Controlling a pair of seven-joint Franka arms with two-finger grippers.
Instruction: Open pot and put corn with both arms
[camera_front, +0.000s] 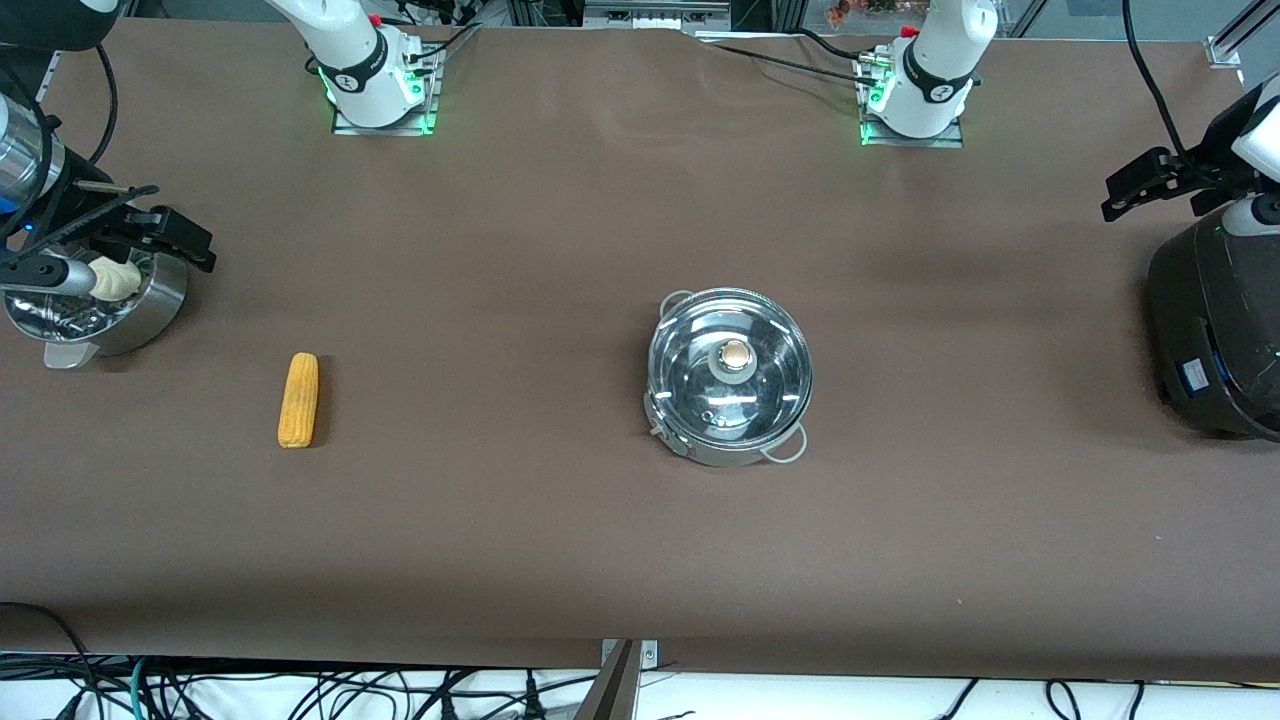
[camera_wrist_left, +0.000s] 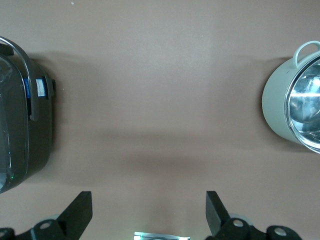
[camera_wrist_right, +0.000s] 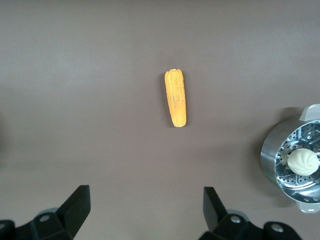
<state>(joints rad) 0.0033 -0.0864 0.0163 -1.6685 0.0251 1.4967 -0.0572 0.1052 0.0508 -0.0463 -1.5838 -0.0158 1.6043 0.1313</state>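
Note:
The steel pot (camera_front: 729, 375) stands mid-table with its glass lid and round knob (camera_front: 733, 355) on it; its side also shows in the left wrist view (camera_wrist_left: 280, 100). The yellow-orange corn (camera_front: 298, 400) lies flat on the brown table toward the right arm's end, and the right wrist view looks down on it (camera_wrist_right: 176, 98). My right gripper (camera_front: 175, 235) hangs open and empty high up by the steamer pot, its jaws (camera_wrist_right: 146, 205) wide apart. My left gripper (camera_front: 1140, 185) is open and empty too (camera_wrist_left: 149, 210), high over bare table between the pot and a black cooker.
A steel steamer pot (camera_front: 100, 300) with a white bun (camera_wrist_right: 302, 161) stands at the right arm's end of the table. A black cooker (camera_front: 1215, 330) stands at the left arm's end. Cables hang below the table's front edge.

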